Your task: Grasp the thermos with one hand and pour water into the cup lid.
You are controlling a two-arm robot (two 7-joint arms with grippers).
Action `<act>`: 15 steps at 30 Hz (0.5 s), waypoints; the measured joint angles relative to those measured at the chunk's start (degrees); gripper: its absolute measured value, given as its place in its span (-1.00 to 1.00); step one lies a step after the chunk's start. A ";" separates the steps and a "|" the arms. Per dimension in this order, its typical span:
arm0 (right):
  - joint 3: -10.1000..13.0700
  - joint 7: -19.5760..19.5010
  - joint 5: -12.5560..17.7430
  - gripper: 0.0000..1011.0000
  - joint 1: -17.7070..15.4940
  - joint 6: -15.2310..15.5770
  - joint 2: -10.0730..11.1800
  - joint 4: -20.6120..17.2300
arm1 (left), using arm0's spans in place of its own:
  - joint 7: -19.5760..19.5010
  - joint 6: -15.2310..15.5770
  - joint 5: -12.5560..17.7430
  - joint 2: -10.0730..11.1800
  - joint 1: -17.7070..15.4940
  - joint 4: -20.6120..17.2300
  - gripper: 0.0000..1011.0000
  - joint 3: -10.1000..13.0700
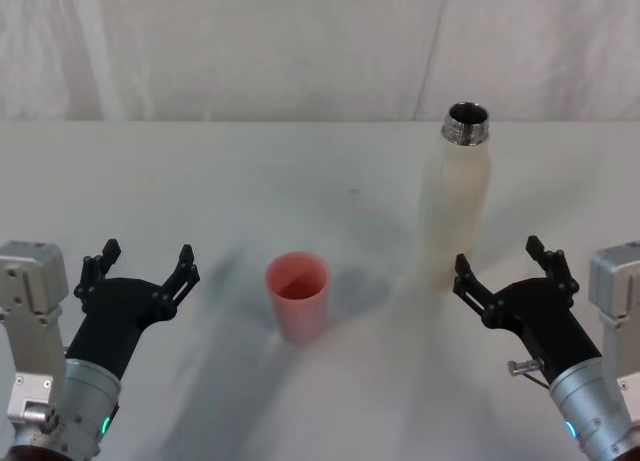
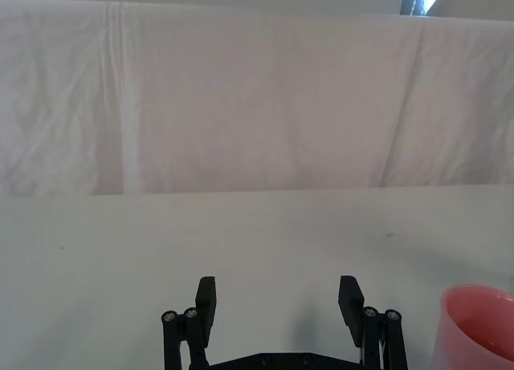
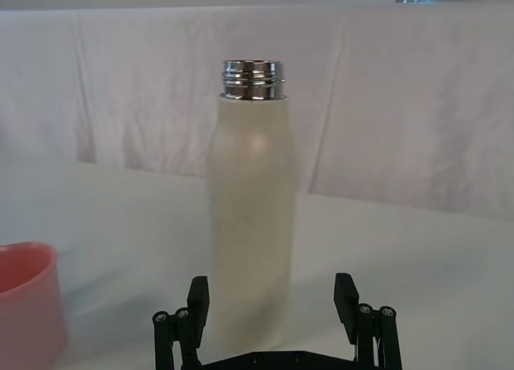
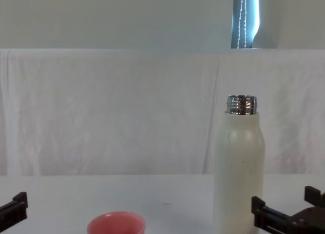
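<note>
A: Nearest us, what are the arms doing?

B: The left gripper point(image 1: 140, 266) sits idle at the near left, fingers spread wide, holding nothing; the right gripper point(image 1: 508, 269) waits at the near right, also wide open and empty, aimed at the thermos.

A: And the things themselves?

B: The cup lid point(image 1: 297, 295) stands upright mid-table, between the arms; the thermos point(image 1: 454, 206) stands upright farther back on the right, uncapped, just beyond the right fingers.

A: So which step?

B: Reaching, I'd judge; next the right gripper must advance until its fingers straddle the body, then close.
</note>
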 joint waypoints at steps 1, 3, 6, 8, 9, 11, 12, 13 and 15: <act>-0.03 0.21 -0.01 0.98 0.11 -0.06 -0.11 0.16 | 0.00 0.00 0.00 0.00 0.00 0.00 0.98 0.00; -0.06 0.59 -0.05 0.98 0.34 -0.19 -0.34 0.46 | 0.00 0.00 0.00 0.00 0.00 0.00 0.98 0.00; -0.05 1.56 0.00 0.98 0.89 -0.30 -0.92 1.17 | 0.00 0.00 0.00 0.00 0.00 0.00 0.98 0.00; 0.12 2.28 0.35 0.98 1.31 -0.26 -1.34 1.71 | 0.00 0.00 0.00 0.00 0.00 0.00 0.98 0.00; 0.28 2.68 0.62 0.98 1.60 -0.19 -1.57 2.05 | 0.00 0.00 0.00 0.00 0.00 0.00 0.98 0.00; 0.41 3.03 0.85 0.98 1.87 -0.12 -1.77 2.34 | 0.00 0.00 0.00 0.00 0.00 0.00 0.98 0.00; 0.49 3.20 0.97 0.98 2.04 -0.05 -1.87 2.53 | 0.00 0.00 0.00 0.00 0.00 0.00 0.98 0.00; 0.57 3.43 1.09 0.98 2.30 0.06 -1.99 2.81 | 0.00 0.00 0.00 0.00 0.00 0.00 0.98 0.00; 0.63 3.66 1.18 0.98 2.60 0.19 -2.07 3.13 | 0.00 0.00 0.00 0.00 0.00 0.00 0.98 0.00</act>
